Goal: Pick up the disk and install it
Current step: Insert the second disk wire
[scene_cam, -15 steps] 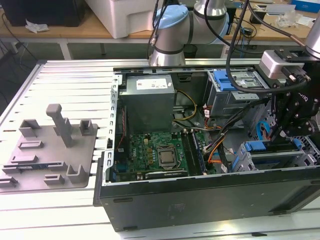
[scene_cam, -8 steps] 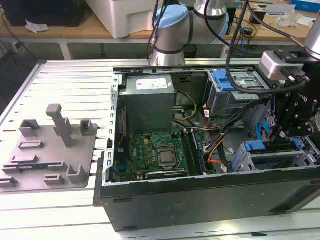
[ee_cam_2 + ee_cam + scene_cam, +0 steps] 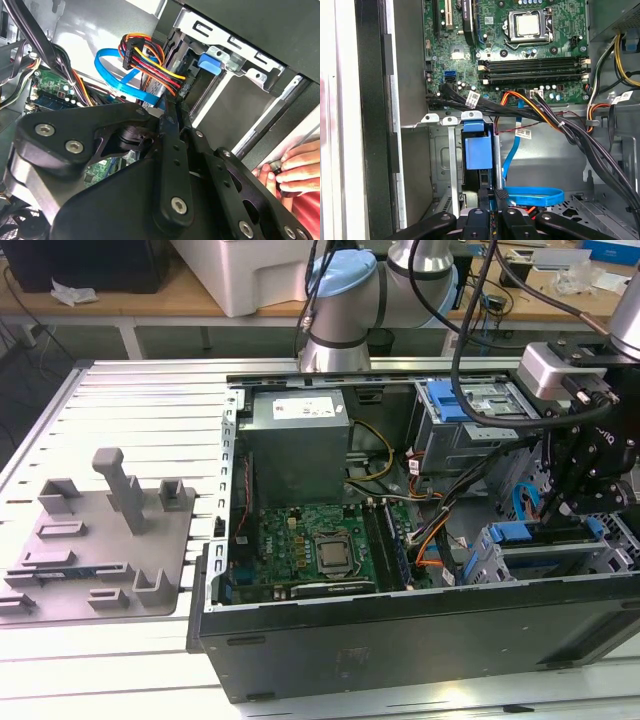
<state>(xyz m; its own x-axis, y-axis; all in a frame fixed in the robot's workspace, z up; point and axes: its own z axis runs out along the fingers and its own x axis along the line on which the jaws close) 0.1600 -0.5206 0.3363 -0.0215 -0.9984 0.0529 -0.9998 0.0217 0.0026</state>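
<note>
The tool [image 3: 490, 212] grips the disk [image 3: 479, 152] by its edge, jaws nearly closed, in the drive bay [image 3: 451, 165]. The disk appears rigid, dense, shock-sensitive; hold the carrier sides.

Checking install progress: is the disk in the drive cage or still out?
In: the disk stands in the cage slot, end effector at its edge.

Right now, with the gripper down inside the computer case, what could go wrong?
The blue flat cable loops right beside the gripper, so it could snag or get pulled. A person's hand is close by the arm in the second wrist view, so a sudden move might strike it.
</note>
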